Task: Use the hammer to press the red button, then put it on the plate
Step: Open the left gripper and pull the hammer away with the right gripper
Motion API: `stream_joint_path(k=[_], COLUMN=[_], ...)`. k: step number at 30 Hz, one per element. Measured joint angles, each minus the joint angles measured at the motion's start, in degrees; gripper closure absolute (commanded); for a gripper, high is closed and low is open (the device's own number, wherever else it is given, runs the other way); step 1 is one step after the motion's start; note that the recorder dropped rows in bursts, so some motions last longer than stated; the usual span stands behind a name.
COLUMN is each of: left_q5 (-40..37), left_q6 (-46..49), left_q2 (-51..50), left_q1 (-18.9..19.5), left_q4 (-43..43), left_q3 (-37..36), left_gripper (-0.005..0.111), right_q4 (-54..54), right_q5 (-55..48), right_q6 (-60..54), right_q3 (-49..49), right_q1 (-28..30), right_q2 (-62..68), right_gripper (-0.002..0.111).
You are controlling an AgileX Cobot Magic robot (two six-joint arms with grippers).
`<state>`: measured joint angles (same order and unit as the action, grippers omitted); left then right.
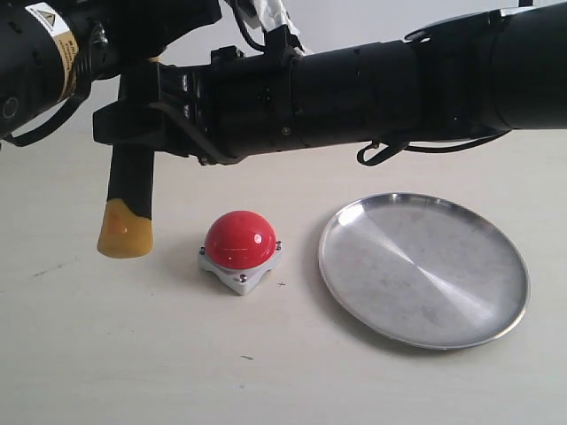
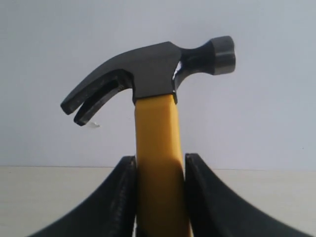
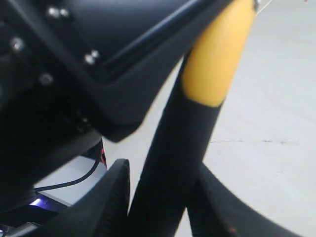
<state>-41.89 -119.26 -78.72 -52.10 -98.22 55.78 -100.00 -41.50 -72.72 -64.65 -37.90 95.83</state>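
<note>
The hammer (image 2: 154, 128) stands upright in the air, dark head up, and my left gripper (image 2: 159, 163) is shut on its yellow shaft just below the head. Lower down, my right gripper (image 3: 162, 173) has reached across from the right and closes round the black grip of the hammer (image 3: 173, 148); one finger presses it and the other shows a thin gap at its tip. In the exterior view the hammer's yellow end (image 1: 126, 232) hangs left of the red button (image 1: 240, 239), below my right gripper (image 1: 128, 124). The silver plate (image 1: 423, 268) lies to the right of the button.
My right arm (image 1: 372, 88) stretches across the top of the exterior view, above the button and the plate. My left arm (image 1: 40, 57) fills the upper left corner. The pale table (image 1: 266, 372) spreads to the front edge.
</note>
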Motion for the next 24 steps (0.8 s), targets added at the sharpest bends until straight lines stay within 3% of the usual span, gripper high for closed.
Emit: stream_joint_path(k=[5,8,14,24], left_q5=[-0.5,-2.5,-4.9,-15.1], left_q6=[1.8,3.2,7.6,14.9], left_q2=[0.0,0.0,0.0,2.3], left_q1=[0.0,0.1,0.1,0.1], left_q4=[-0.1,-0.7,-0.9,0.9], left_q3=[0.1,0.3,0.3,0.3], left_gripper=[0.048,0.033,0.030,0.030], right_q4=[0.0,0.7,1.0,3.3], right_q5=[-0.1,-0.1,-0.1,6.4], right_q6=[0.0,0.1,0.1,-2.3], right_q3=[0.0,0.1,0.1,0.4], right_q1=[0.0,0.0,0.0,-0.3], right_q2=[0.0,0.0,0.0,0.2], right_gripper=[0.108,0.108,0.108,0.108])
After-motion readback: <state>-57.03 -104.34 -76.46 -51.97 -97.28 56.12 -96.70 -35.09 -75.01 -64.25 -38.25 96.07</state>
